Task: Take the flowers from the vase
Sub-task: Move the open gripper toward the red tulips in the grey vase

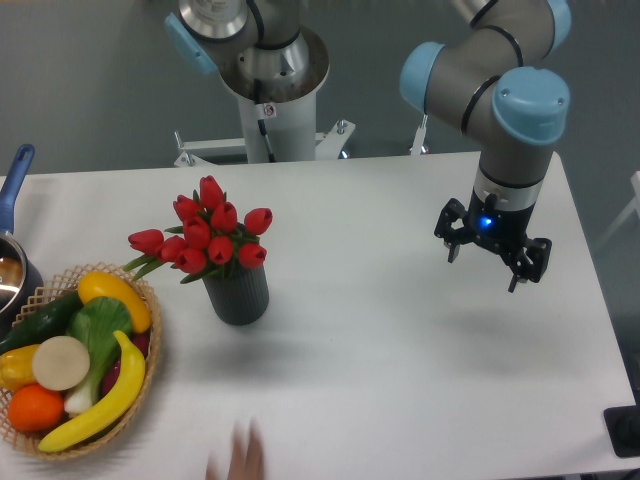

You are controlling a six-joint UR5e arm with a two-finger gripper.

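Well apart from our spread, empty end effector [492, 262], the flowers [203, 235] sit in the vase [238, 292] on the desk [400, 350], beside a wicker basket [150, 345]; bare desk lies between.

the flowers [208, 236] are red tulip buds on green stems and leaves. the vase [237, 293] under them is dark grey with fine vertical ribbing. left of the vase, the wicker basket [152, 350] is tan and woven; in it lie a yellow banana [100, 405], an orange fruit [36, 407], a dark green cucumber [42, 320], a yellow pepper [112, 294] and a pale cream round slice [61, 362]. further left of the vase, a pan [12, 270] shows a blue handle. right of the vase, the gripper [490, 270] is black with a small blue light; the arm [500, 90] above it is grey with light blue caps. the table [380, 350] is white.
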